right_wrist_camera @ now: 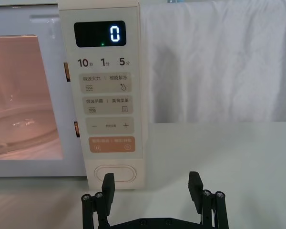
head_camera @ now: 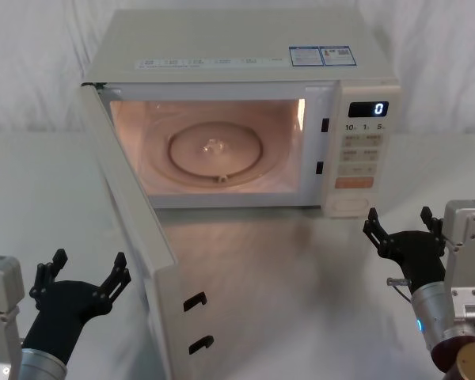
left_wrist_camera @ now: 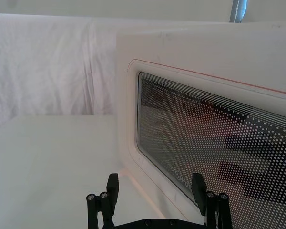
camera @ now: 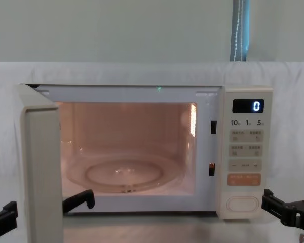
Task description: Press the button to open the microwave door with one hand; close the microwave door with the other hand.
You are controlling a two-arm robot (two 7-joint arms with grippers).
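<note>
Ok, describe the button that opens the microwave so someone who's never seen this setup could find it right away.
Start at the microwave with its door swung open, and go to the narrow control panel on its right side, under the lit display showing 0. The button sits at the very bottom, below the orange key. It is a plain cream pill, unmarked and no wider than the printed keys above.

- microwave door (camera: 40,167) swung open on the left, edge-on
- cavity lit, glass turntable (camera: 124,174) inside
- display (camera: 248,106) reads 0
- button (camera: 242,203) at panel bottom, untouched
- right hand (camera: 290,208) low right, fingers spread, just beside button
- left hand (camera: 43,207) low left, outside the door
</note>
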